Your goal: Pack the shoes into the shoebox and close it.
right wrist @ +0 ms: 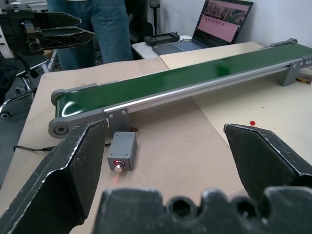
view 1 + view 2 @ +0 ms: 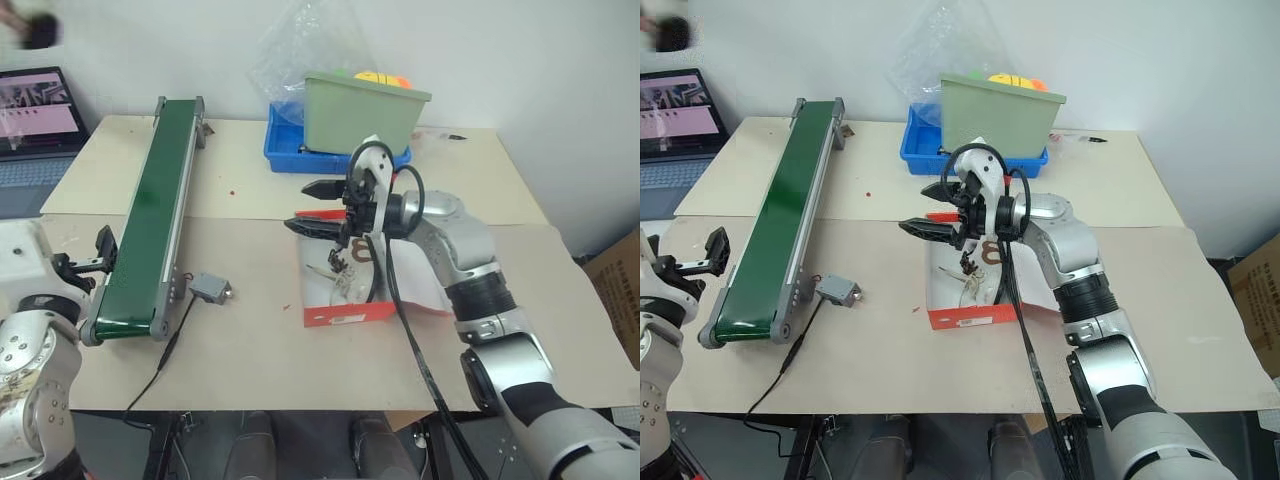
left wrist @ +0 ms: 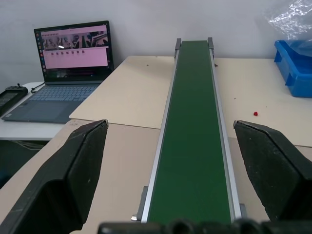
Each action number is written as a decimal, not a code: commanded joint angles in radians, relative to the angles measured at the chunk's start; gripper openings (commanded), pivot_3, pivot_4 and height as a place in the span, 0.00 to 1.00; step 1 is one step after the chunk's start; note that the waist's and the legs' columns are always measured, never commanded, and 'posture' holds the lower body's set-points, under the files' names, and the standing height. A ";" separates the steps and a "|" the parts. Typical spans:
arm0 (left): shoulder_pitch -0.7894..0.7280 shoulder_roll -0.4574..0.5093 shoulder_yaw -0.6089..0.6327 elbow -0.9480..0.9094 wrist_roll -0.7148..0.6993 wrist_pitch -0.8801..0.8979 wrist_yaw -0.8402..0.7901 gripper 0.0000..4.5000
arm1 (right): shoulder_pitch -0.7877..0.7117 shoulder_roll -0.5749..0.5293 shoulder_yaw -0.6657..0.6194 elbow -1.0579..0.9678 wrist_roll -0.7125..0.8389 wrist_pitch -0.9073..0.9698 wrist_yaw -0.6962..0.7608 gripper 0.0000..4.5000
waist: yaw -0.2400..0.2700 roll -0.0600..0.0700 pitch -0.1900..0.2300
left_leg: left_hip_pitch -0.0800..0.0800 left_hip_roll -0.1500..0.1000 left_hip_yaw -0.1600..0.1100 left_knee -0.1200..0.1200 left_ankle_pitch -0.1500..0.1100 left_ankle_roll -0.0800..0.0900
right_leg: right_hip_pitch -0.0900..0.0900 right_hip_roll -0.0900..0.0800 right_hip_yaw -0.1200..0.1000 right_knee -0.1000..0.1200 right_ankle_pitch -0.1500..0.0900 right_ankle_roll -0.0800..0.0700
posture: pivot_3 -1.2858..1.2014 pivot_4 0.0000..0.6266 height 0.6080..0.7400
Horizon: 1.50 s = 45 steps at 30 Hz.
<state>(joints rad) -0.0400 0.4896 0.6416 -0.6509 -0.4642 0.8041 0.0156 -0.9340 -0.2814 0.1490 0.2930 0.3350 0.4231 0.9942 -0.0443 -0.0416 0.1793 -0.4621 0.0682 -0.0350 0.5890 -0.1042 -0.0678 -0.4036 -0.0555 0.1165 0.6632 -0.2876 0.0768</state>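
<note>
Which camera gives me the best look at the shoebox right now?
The right eye view: the shoebox sits open on the table with its red front wall and white inside showing, though the right end effector and arm cross over it. The left eye view shows the same, slightly more covered. The wrist views look toward the conveyor belt.

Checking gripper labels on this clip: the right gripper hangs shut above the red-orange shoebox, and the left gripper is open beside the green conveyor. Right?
Not quite. The right gripper is open, fingers spread wide in the right wrist view, above the shoebox. The left gripper is open by the conveyor.
</note>
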 commanded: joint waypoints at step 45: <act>-0.028 -0.076 -0.105 0.321 0.166 -0.413 -0.106 0.99 | 0.077 0.096 -0.016 -0.158 -0.027 0.013 -0.184 1.00 | 0.000 0.000 0.000 | 0.000 0.000 0.000 0.000 0.000 0.000 | 0.000 0.000 0.000 0.001 0.000 0.000 | 0.52 0.24 1.00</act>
<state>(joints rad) -0.0624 0.4084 0.5219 -0.3189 -0.3026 0.4409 -0.0814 -0.8510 -0.1825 0.1478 0.1837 0.2966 0.4330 0.8190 -0.0444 -0.0418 0.1792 -0.4617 0.0684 -0.0349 0.5891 -0.1042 -0.0678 -0.4034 -0.0554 0.1165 0.6640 -0.2875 0.0767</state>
